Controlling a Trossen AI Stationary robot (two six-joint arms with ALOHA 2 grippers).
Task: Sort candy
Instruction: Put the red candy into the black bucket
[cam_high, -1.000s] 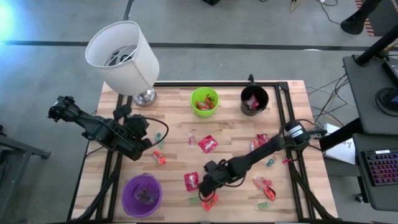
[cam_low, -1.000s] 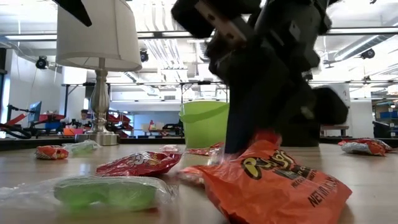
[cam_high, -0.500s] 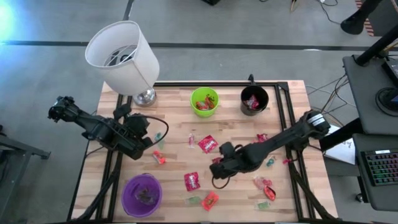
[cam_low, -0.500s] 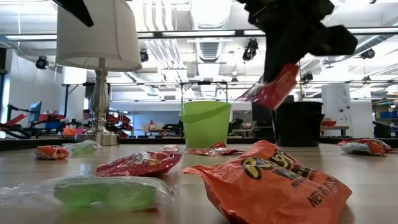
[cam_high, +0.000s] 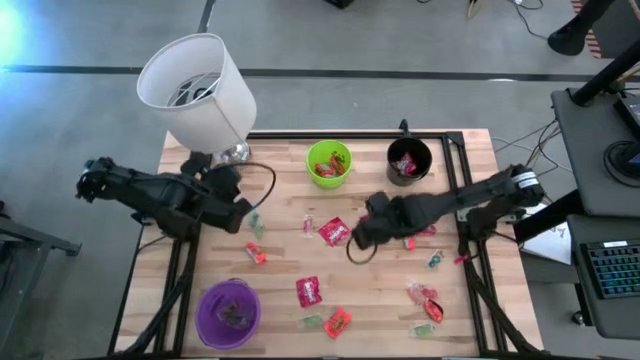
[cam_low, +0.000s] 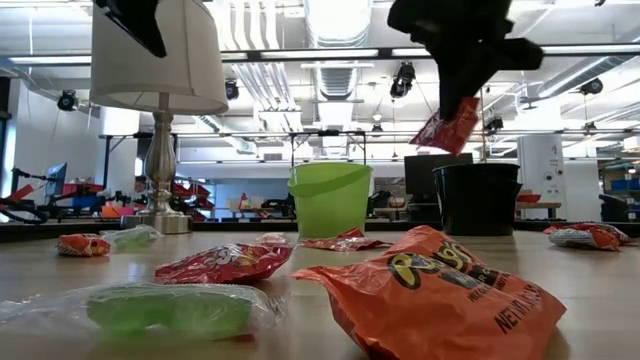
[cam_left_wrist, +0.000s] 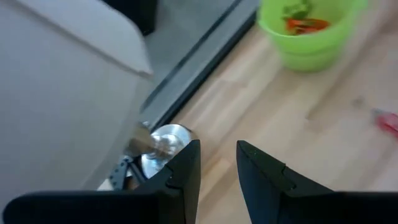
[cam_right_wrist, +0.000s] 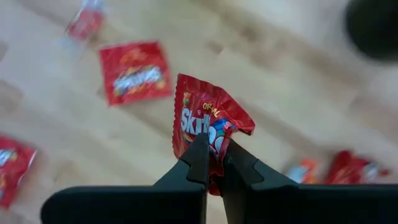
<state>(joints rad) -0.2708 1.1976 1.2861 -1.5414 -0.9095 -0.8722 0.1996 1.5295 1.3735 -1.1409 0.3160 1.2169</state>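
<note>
1. Across the wooden counter (cam_high: 290, 255) lay the candy, small crinkly packets, mostly red with some green and orange ones, scattered between the cups and along the near edge.
2. Toward the far left corner stood a white-shaded lamp (cam_high: 197, 92); a green cup (cam_high: 329, 163) and a black cup (cam_high: 408, 161) sat side by side along the far edge, each with wrappers inside, and a purple cup (cam_high: 229, 313) stood near the front left.
3. Nearest the low camera lay an orange packet (cam_low: 440, 292), with a clear-wrapped green sweet (cam_low: 165, 307) beside it and a red packet (cam_low: 222, 263) just behind.
4. Over the middle of the counter the right gripper (cam_high: 358, 234) hung raised, its fingers (cam_right_wrist: 198, 163) pressed together on a red Skittles packet (cam_right_wrist: 208, 125).
5. That packet was glossy red with white lettering and a creased edge; its lower part was pinched between the fingertips and the rest stood out beyond them, clear of the wood.
6. Below it on the counter another flat red packet (cam_right_wrist: 135, 79) lay apart from the fingers.
7. Beside the lamp base (cam_left_wrist: 163, 142) the left gripper (cam_high: 238, 210) hovered with its fingers (cam_left_wrist: 185, 167) a narrow gap apart, holding nothing.
</note>
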